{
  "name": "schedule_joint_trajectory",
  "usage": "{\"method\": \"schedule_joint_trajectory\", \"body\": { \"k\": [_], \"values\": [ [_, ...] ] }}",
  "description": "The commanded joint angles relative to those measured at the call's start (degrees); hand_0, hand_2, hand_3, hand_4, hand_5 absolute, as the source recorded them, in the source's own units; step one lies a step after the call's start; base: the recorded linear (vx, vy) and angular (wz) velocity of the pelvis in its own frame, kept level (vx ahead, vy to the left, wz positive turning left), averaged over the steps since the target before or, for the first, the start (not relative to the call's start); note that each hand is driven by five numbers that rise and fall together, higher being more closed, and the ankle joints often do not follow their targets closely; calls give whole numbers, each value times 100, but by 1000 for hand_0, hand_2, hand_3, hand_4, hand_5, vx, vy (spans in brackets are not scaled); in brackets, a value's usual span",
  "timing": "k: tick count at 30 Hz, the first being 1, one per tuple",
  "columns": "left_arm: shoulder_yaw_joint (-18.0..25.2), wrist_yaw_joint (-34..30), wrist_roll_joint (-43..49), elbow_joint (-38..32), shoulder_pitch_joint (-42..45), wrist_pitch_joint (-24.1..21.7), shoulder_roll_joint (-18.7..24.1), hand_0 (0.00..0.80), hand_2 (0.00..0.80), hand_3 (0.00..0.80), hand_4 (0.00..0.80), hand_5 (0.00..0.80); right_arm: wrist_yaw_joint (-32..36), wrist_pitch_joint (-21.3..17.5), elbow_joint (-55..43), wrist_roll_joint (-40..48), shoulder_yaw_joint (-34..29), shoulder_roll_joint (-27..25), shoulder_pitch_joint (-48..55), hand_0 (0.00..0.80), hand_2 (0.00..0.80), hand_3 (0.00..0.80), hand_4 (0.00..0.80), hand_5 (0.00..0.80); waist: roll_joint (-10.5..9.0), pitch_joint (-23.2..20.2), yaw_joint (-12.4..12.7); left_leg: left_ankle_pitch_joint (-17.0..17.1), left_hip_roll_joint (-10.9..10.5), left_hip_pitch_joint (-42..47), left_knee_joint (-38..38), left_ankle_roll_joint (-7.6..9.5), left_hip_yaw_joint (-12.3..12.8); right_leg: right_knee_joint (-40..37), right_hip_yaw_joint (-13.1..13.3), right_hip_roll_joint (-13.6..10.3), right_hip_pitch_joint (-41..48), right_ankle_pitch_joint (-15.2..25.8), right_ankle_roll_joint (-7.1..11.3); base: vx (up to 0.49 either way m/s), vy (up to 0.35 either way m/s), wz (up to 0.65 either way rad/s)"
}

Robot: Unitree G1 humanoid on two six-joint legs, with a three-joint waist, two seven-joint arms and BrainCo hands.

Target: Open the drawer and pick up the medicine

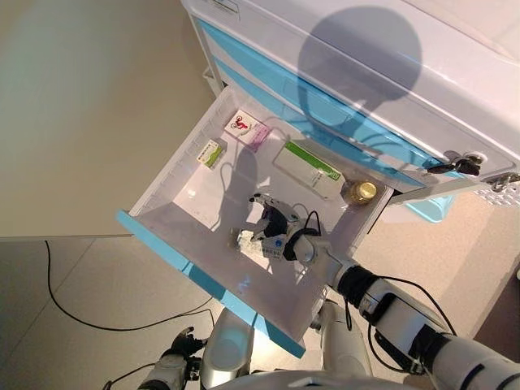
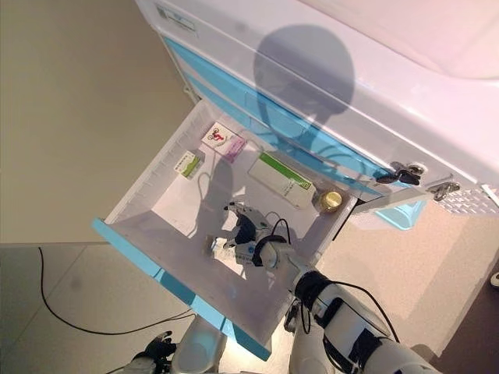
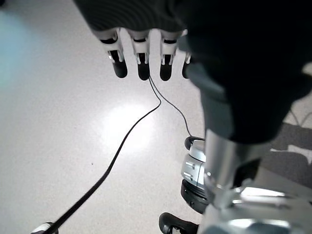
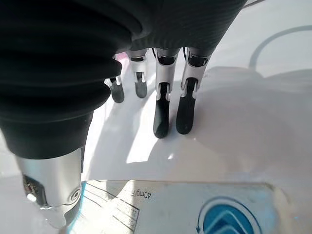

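The white drawer (image 1: 166,175) with a blue front (image 1: 203,280) stands pulled out of the cabinet. My right hand (image 1: 280,230) reaches down inside it, over the near part of the floor. A white medicine box (image 4: 195,209) with a blue round mark lies flat just under the hand, beside the thumb (image 4: 51,195). The fingers (image 4: 168,107) point straight past it and hold nothing. In the left eye view the same box (image 1: 246,242) peeks out at the hand's left. My left hand (image 3: 141,58) hangs low over the floor, fingers relaxed.
Further back in the drawer lie a white and pink box (image 1: 246,127), a small green and white box (image 1: 210,152), a long white box with a green stripe (image 1: 309,169) and a gold-lidded jar (image 1: 362,192). Closed blue drawers (image 1: 325,106) sit above.
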Motion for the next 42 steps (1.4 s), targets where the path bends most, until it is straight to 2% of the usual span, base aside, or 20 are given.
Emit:
{"method": "schedule_joint_trajectory", "body": {
  "k": [1,7,11,12,14,17,20,23,28,30,42],
  "values": [
    [-67,13,-222,114,-56,94,-112,0,0,0,0,0,553,205,196,-64,529,302,243,0,0,0,0,0,-138,95,26,-120,-391,64,-52,289,177,-606,113,-153,95,888,286,0,0,0],
    [10,29,-231,293,-260,169,-218,0,0,0,0,0,790,113,-123,-598,918,233,148,0,0,0,0,0,-312,101,-80,-138,-339,105,-84,275,230,-643,185,-108,81,885,260,0,0,0],
    [15,27,-218,315,-367,158,-262,0,0,0,0,0,736,67,-91,-1051,1041,149,112,0,0,0,0,0,-317,107,-105,-98,-333,83,-116,264,185,-667,196,-98,63,901,254,0,0,0],
    [6,23,-216,292,-400,134,-272,0,0,0,0,0,624,38,-40,-1478,1111,83,102,0,0,0,0,0,-322,138,-103,-113,-329,98,-127,255,158,-659,222,-86,75,868,250,0,0,0],
    [3,13,-198,286,-418,129,-277,0,0,0,0,0,580,38,-18,-1735,1136,47,94,0,0,0,0,0,-321,132,-109,-79,-333,65,-138,254,132,-683,214,-81,59,897,245,-12,-21,1],
    [-22,-2,-169,239,-443,87,-251,0,0,0,0,0,335,100,-51,-2691,1221,-189,1,0,0,0,0,0,-321,163,-87,-81,-362,35,-137,238,24,-648,190,-90,63,846,232,-18,-45,12],
    [-22,-19,-169,227,-471,71,-230,0,0,0,0,0,276,102,-176,-2960,1212,-363,-100,0,0,0,0,0,-308,164,-74,-62,-380,3,-155,228,-44,-646,177,-90,52,835,225,-28,-29,24],
    [36,-43,-185,234,-462,31,-201,0,0,0,0,0,-13,162,-540,-3328,1059,-808,-335,0,0,0,0,0,-302,163,-55,-31,-411,-69,-161,226,-118,-643,171,-110,11,842,221,-31,-20,17],
    [51,-53,-165,207,-414,-65,-149,0,0,0,0,0,-492,306,-580,-3560,798,-1369,-649,0,0,0,0,0,-285,171,-8,13,-430,-148,-190,228,-170,-664,174,-99,-75,876,224,-33,-1,7],
    [51,-51,-170,195,-392,-95,-151,0,0,0,0,0,-638,385,-558,-3645,728,-1429,-605,0,0,0,0,0,-271,180,14,36,-426,-158,-216,226,-182,-666,157,-102,-102,893,232,-23,2,1],
    [-52,18,-308,124,-317,-157,-178,0,0,0,0,0,-673,696,35,-3822,776,-1155,-757,0,0,0,0,0,-220,214,70,97,-419,-222,-264,216,-173,-724,205,-99,-181,959,249,-3,0,0]
  ]
}}
